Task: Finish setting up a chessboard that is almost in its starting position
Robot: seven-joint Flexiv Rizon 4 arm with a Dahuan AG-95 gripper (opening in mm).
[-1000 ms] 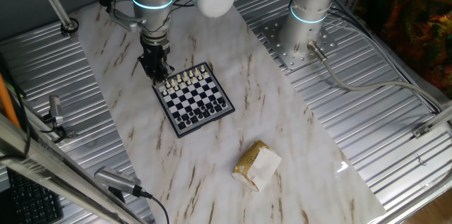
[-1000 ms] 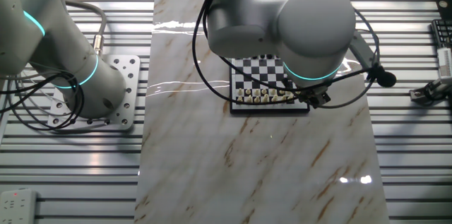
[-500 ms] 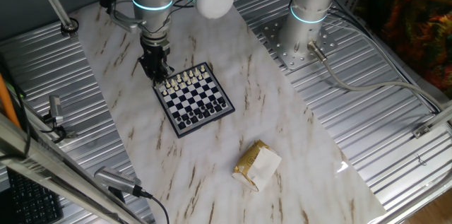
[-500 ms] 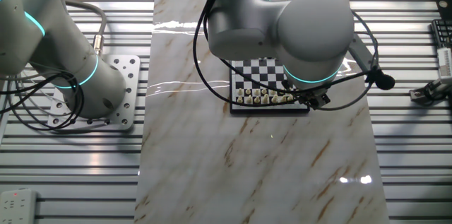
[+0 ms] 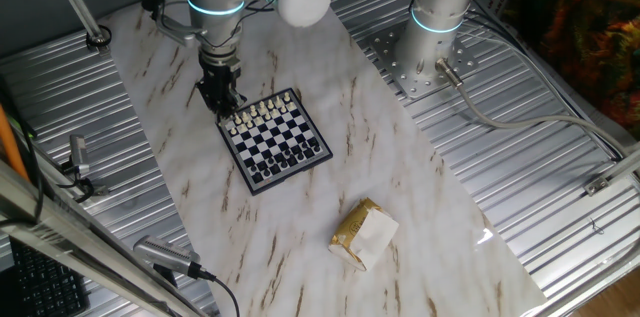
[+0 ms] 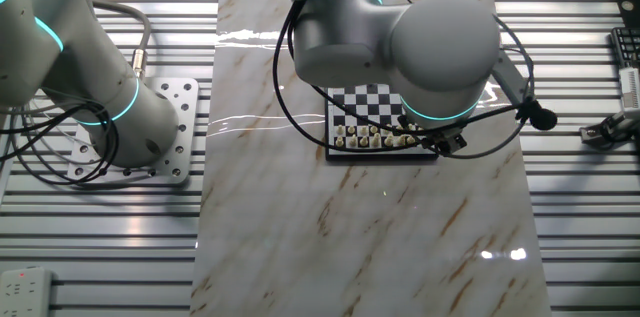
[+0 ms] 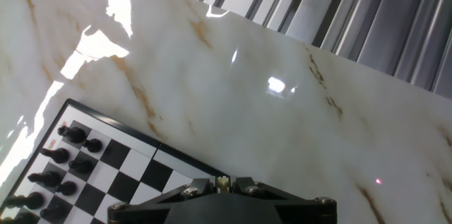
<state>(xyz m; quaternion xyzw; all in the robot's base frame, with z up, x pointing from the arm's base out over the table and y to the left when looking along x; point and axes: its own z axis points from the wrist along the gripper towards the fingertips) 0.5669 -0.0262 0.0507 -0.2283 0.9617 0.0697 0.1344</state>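
Where the grey arm blocks it, we lose the small black-and-white checkered chessboard (image 6: 372,107).
Only the hand view shows the black pincer (image 7: 222,185) clenched on a tiny white piece (image 7: 222,180).

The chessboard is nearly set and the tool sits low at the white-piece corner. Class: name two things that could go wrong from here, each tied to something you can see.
1. The tool hangs right over the corner of the chessboard, where the white pieces stand closely packed; a small sideways slip could topple neighbours.
2. The chessboard looks light and lies loose on the smooth marble table; a downward push near its rim might slide or tip it, perhaps disturbing the black pieces.
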